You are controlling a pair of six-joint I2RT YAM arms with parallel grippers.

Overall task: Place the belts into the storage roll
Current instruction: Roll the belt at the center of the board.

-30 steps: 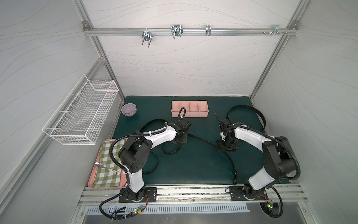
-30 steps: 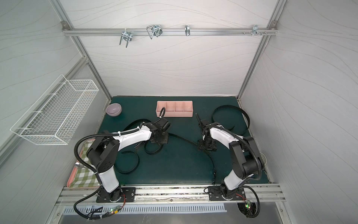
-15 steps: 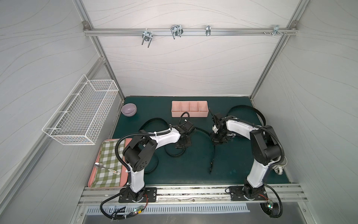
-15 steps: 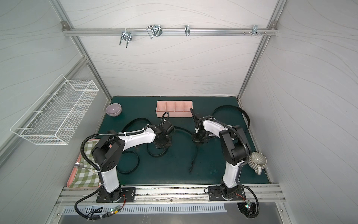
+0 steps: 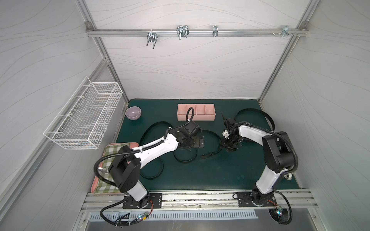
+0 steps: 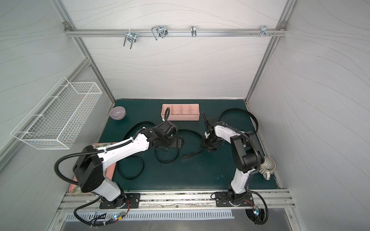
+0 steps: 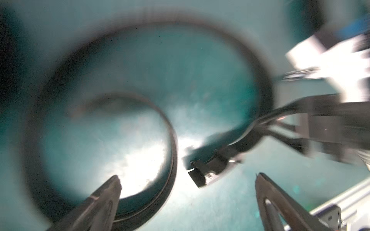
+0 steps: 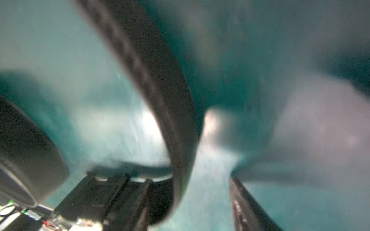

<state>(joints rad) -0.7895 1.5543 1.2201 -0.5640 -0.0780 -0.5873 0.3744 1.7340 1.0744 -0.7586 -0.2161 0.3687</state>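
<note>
The storage roll (image 5: 202, 118) (image 6: 186, 117), a pale-pink divided tray, stands at the back of the green mat with no belts in it. One black belt (image 5: 210, 133) (image 6: 192, 132) curls across the middle, its buckle end (image 5: 208, 155) (image 7: 208, 166) flat on the mat. My left gripper (image 5: 189, 149) (image 7: 188, 177) hangs open over that belt's loop (image 7: 172, 160). My right gripper (image 5: 229, 148) (image 8: 186, 180) is open with the belt strap (image 8: 160, 100) standing on edge between its fingers, close against one of them. A second belt (image 5: 152, 174) lies at the left, a third belt (image 5: 254, 111) at the back right.
A purple bowl (image 5: 133, 113) sits at the back left. The white wire basket (image 5: 84, 118) hangs on the left wall. A pink tray with a green checked cloth (image 5: 112, 152) lies at the front left. A ribbed cup (image 6: 267, 166) stands behind my right arm.
The left gripper has opened and shifted right. The right gripper moved left, shut briefly and reopened. The middle belt's long end was drawn in from the front into a curl.
</note>
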